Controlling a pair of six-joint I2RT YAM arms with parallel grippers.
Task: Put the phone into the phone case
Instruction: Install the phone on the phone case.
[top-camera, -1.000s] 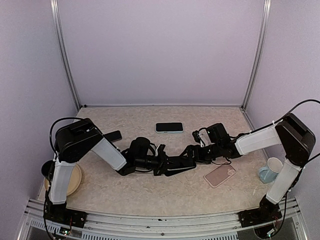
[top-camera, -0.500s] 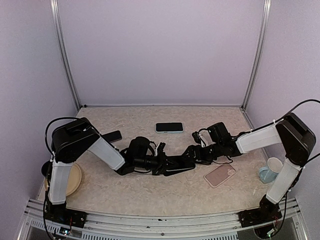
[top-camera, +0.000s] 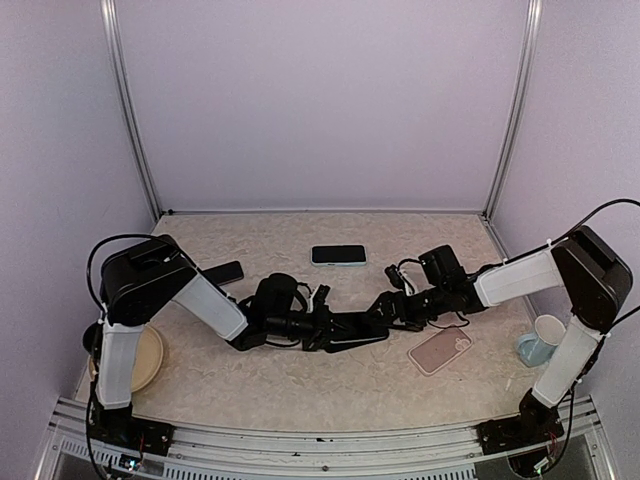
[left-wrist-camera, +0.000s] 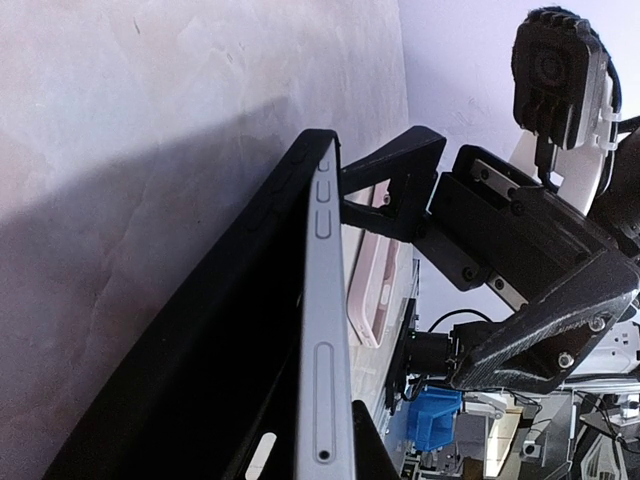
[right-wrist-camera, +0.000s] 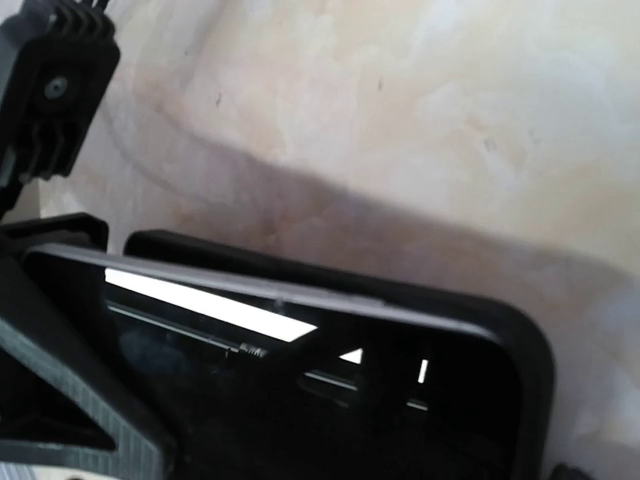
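About the middle of the worktop, between the two arms, the phone is held nearly flat, screen up, with the black phone case lying against its back, not fully seated as far as I can judge. The left gripper is clamped on the phone alone, and the right gripper has its jaws wide apart at the far end. The phone is probably stiff, rather heavy and smooth, so grip its long edges, while the softer case rim is pressed on corner by corner.
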